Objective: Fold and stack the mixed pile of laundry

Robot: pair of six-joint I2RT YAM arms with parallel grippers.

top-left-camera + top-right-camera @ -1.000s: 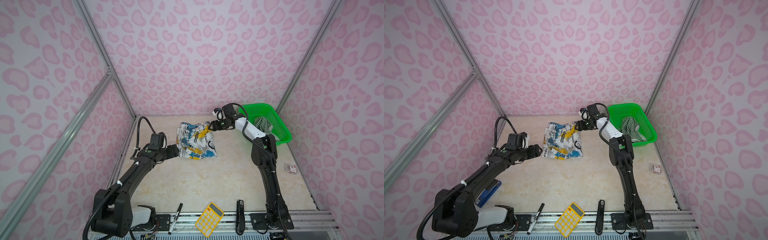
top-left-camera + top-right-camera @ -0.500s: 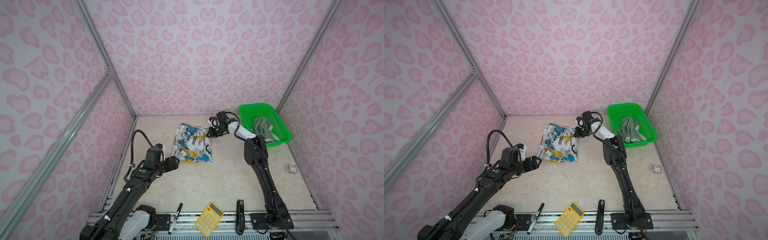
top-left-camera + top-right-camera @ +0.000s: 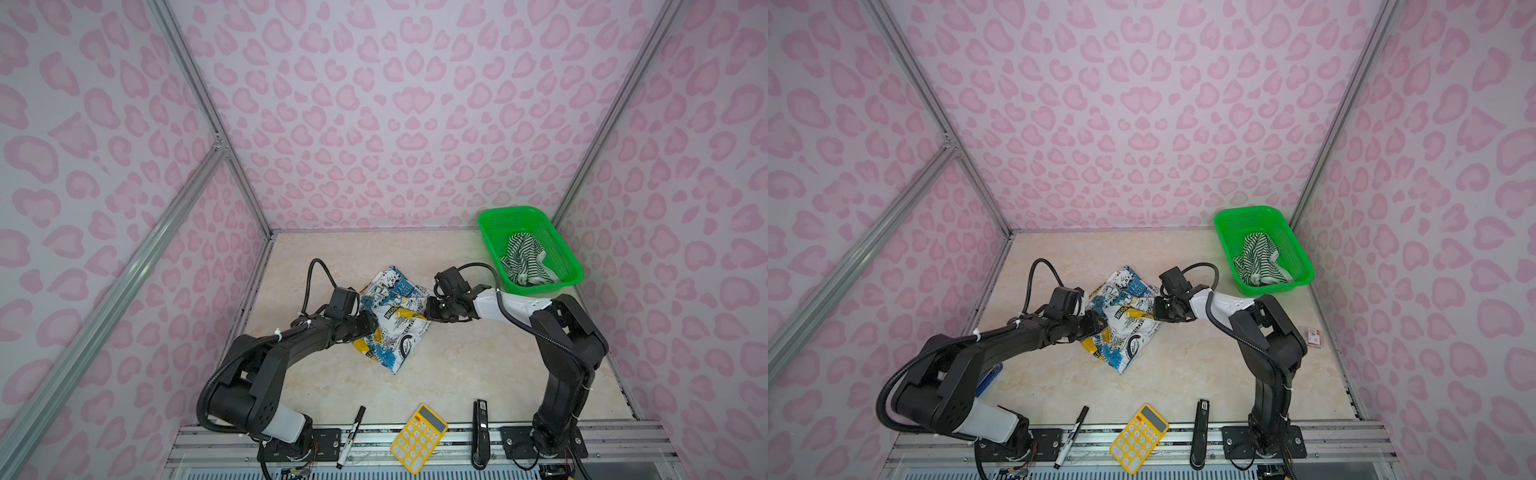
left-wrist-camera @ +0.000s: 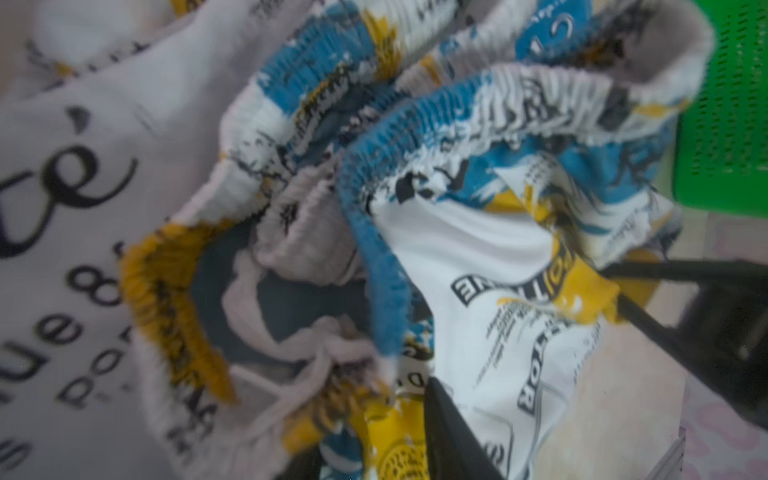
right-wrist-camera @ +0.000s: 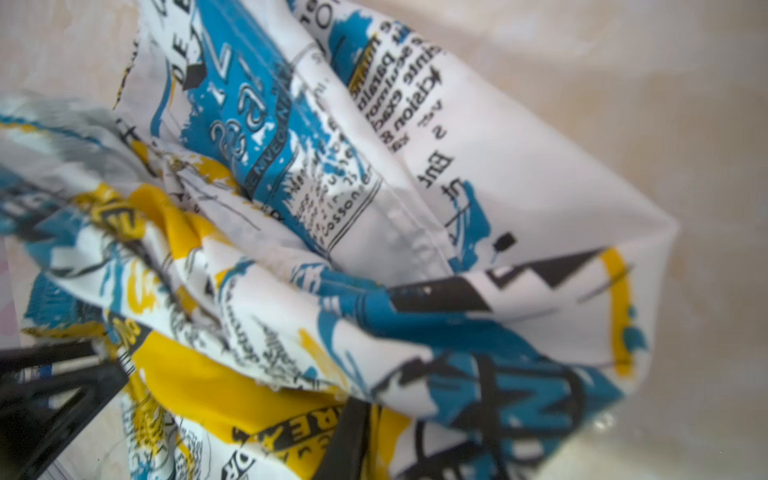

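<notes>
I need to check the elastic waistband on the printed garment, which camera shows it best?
The left wrist view: the gathered waistband fills the frame close up. Both top views show the whole printed garment small, waistband indistinct. The right wrist view shows only its smooth printed folds.

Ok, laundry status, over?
Right hand shut on white cloth garment with blue, yellow and black print; left hand at its opposite edge, grip unclear. Dark-green-and-white striped garment in bright green perforated plastic basket. No obstruction seen.
</notes>
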